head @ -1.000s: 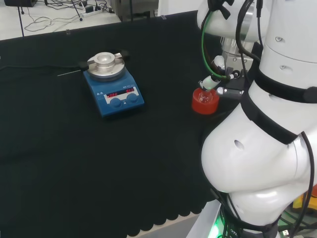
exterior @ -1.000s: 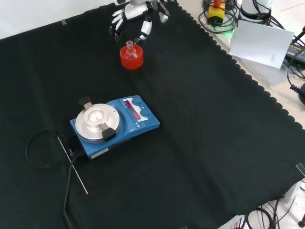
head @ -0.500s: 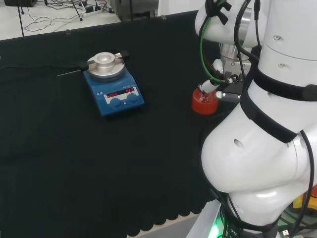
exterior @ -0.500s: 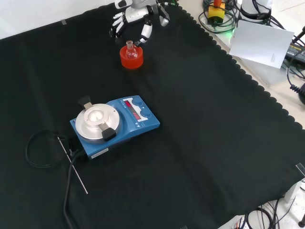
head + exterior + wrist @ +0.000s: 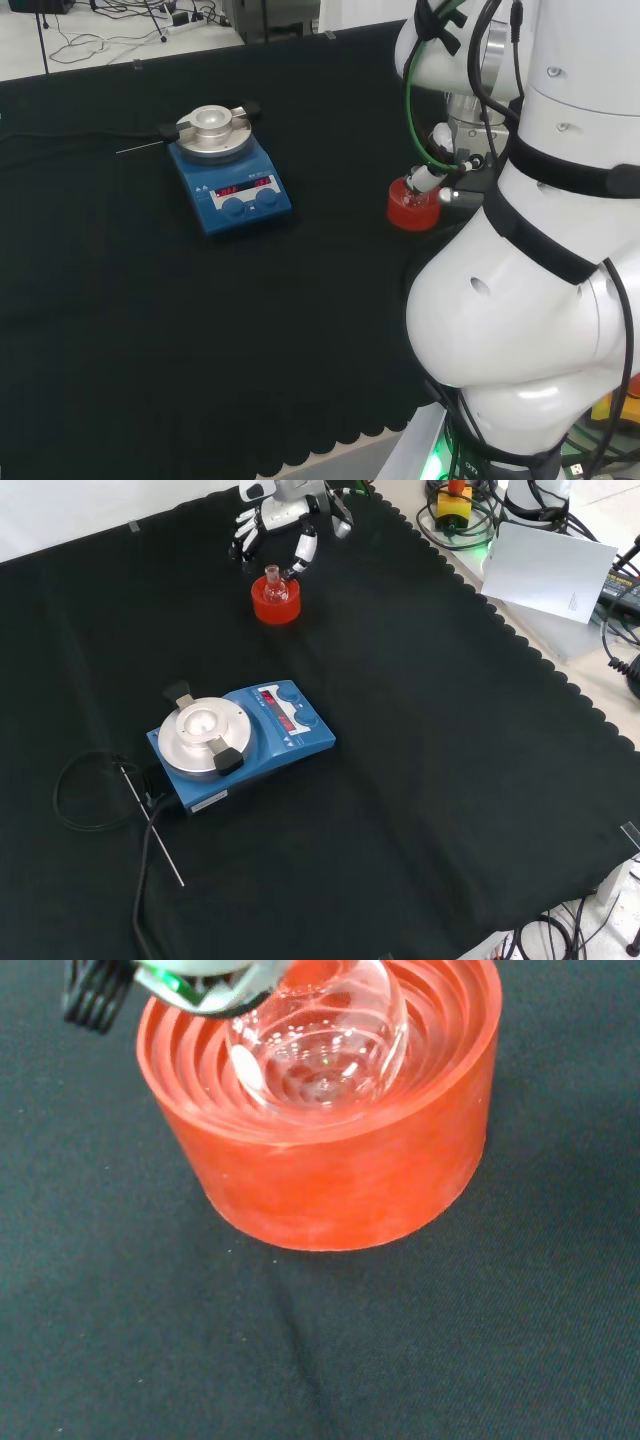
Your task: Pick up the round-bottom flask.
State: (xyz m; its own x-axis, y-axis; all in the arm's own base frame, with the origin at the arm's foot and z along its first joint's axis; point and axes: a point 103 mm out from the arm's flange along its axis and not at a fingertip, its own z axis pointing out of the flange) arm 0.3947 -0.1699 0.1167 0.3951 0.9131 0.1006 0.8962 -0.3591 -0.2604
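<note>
Flask (image 5: 272,586) and hand (image 5: 283,525) are set close together at the far end of the table (image 5: 420,780) in the front view, and the relation between them is what the coming grasp is judged to depend on. The round-bottom flask is seated upright in a red ribbed stand (image 5: 275,602), its bulb (image 5: 320,1035) cupped in the ribs and its short neck pointed straight up, so its long axis is taken as vertical. In the front view the hand is seen just beyond the flask and a little above it, the fingers (image 5: 246,532) spread apart and only lightly bent, pointed down toward the stand; one fingertip (image 5: 303,550) is placed just right of the neck and the others off to the left. Nothing is held, and no contact with the glass is made out. In the head view the stand (image 5: 410,207) is found at the right, with the hand just behind it by the arm's white links. A blue hotplate (image 5: 240,742) is left well apart, nearer in the front view. A short descent with the fingers closed around the neck is judged to be what is called for
</note>
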